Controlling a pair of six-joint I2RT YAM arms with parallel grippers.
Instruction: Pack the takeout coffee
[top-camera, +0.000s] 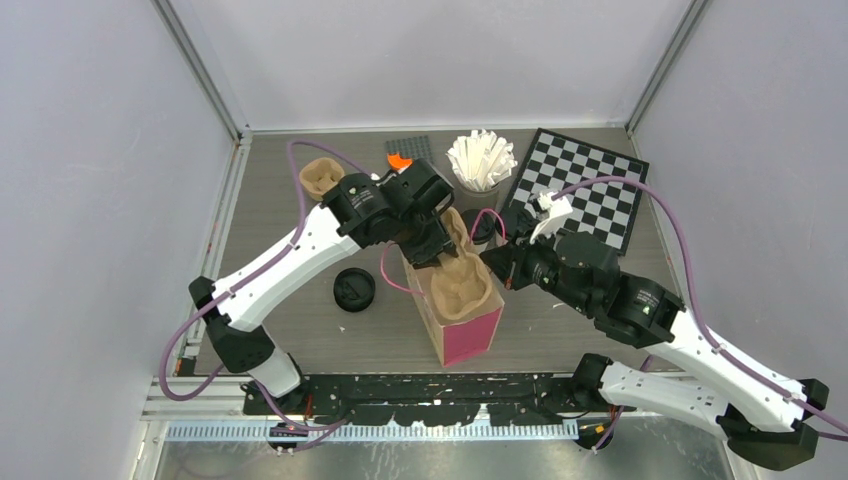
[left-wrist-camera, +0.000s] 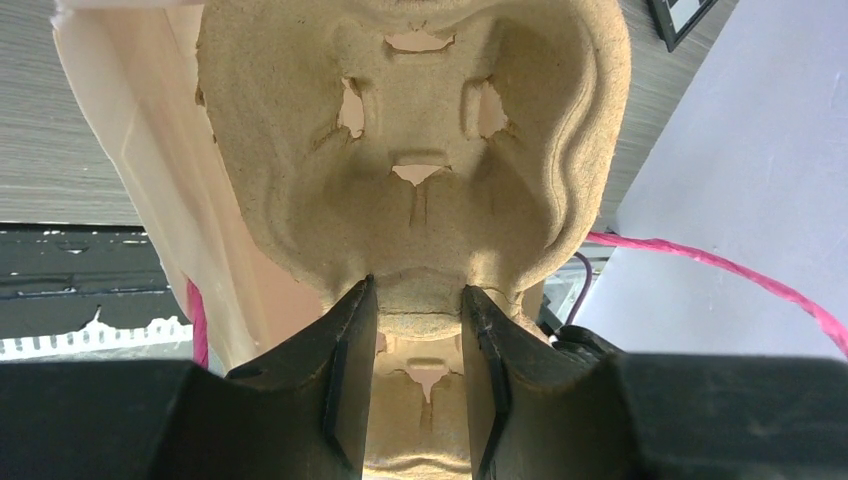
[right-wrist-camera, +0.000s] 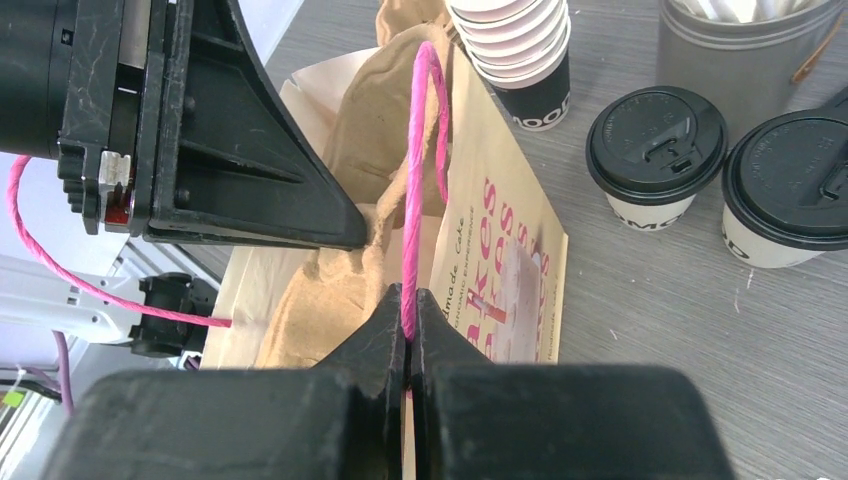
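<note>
With the left claw (left-wrist-camera: 417, 290), clamping the middle bridge of a pulp cup tray (left-wrist-camera: 420, 120) that sits in the mouth of the paper bag (right-wrist-camera: 500, 250). With the right claw (right-wrist-camera: 408, 300), pinched tight on the bag's pink handle (right-wrist-camera: 420, 150). At one o'clock from the bag, outside it on the table (right-wrist-camera: 650, 330): two takeout coffees (right-wrist-camera: 655, 140), upright, lids on, side by side. At twelve o'clock, a stack of lidless cups (right-wrist-camera: 515, 40).

Pale lilac walls (top-camera: 100, 150), grey wood table (top-camera: 400, 338)
</note>
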